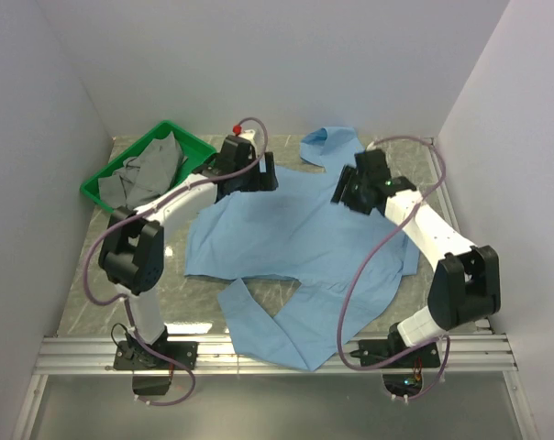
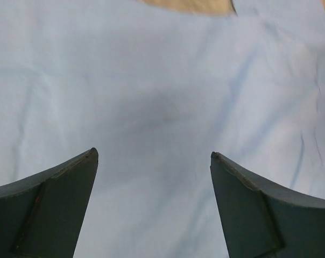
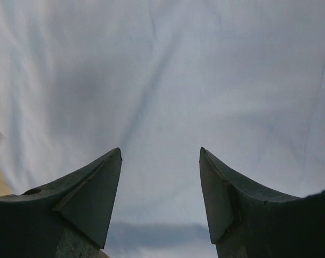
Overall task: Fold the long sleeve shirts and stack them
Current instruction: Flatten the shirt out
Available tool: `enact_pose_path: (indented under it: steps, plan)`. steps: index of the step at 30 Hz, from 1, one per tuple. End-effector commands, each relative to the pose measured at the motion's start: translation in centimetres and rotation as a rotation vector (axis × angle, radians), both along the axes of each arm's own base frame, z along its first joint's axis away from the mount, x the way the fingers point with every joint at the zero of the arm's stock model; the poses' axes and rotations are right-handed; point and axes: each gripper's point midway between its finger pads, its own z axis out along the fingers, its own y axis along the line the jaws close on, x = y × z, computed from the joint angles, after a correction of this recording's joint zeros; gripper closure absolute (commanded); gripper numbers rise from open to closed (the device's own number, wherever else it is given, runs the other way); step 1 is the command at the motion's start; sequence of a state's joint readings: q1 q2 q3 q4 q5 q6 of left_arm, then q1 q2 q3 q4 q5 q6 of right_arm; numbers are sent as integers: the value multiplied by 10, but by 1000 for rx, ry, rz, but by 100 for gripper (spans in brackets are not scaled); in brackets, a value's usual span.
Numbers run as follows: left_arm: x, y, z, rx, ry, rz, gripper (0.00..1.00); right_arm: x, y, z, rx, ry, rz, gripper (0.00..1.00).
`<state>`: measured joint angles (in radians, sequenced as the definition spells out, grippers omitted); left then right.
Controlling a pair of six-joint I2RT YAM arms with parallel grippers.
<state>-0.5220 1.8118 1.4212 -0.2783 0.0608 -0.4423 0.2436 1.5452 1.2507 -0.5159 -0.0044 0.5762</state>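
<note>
A light blue long sleeve shirt (image 1: 295,238) lies spread on the table, one sleeve (image 1: 268,330) trailing to the near edge and a part (image 1: 330,144) reaching the back. My left gripper (image 1: 259,176) is open well above the shirt's far left part; the cloth (image 2: 152,97) fills its wrist view between the fingers (image 2: 60,199). My right gripper (image 1: 348,194) is open over the shirt's far right part, with only cloth (image 3: 162,80) between its fingers (image 3: 92,188). Neither holds anything.
A green bin (image 1: 107,179) with grey clothing (image 1: 153,170) stands at the back left. White walls close in the table on three sides. A metal rail (image 1: 277,353) runs along the near edge by the arm bases.
</note>
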Motion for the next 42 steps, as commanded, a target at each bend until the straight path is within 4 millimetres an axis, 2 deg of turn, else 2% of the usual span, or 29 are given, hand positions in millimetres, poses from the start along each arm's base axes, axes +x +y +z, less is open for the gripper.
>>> enact_pose_path:
  steps: [1, 2, 4, 5, 7, 8, 16, 17, 20, 22, 24, 27, 31, 33, 36, 40, 42]
  plan:
    - [40, 7, -2, -19, -23, 110, 9, -62, -23, -52, -207, 186, 34, 34]
    - [48, 11, -15, 5, -13, 137, 10, -76, -24, -64, -235, 217, 46, 34]
    - [62, 15, -15, 0, -18, 164, 11, -88, -23, -71, -245, 228, 63, 35]
    - [66, 17, -30, 16, 4, 174, 12, -97, -24, -81, -252, 252, 70, 35]
    - [76, 19, -33, 19, 6, 187, 12, -103, -26, -90, -265, 269, 76, 36]
    - [79, 21, -48, 37, 26, 194, 12, -107, -27, -95, -274, 284, 80, 36]
    - [98, 36, -85, 77, 70, 252, 12, -119, -32, -123, -317, 391, 104, 38]
    - [99, 39, -97, 90, 89, 259, 12, -121, -33, -126, -322, 404, 104, 38]
    - [108, 45, -107, 100, 103, 276, 11, -125, -36, -133, -334, 437, 102, 39]
    - [116, 51, -107, 95, 101, 294, 11, -130, -37, -139, -345, 472, 101, 39]
    - [119, 55, -115, 99, 115, 305, 11, -133, -39, -143, -350, 494, 95, 39]
    - [130, 62, -112, 79, 112, 321, 10, -135, -42, -145, -363, 510, 83, 40]
    - [145, 63, -96, 65, 71, 321, 9, -136, -45, -140, -371, 504, 68, 40]
    - [150, 61, -83, 49, 40, 315, 9, -135, -47, -132, -372, 480, 60, 40]
    - [153, 62, -74, 43, 13, 322, 8, -142, -53, -131, -396, 497, 55, 40]
    - [158, 70, -89, 42, 62, 337, 8, -159, -54, -141, -371, 541, 50, 40]
    - [157, 68, -100, 39, 81, 327, 9, -162, -52, -142, -353, 540, 47, 40]
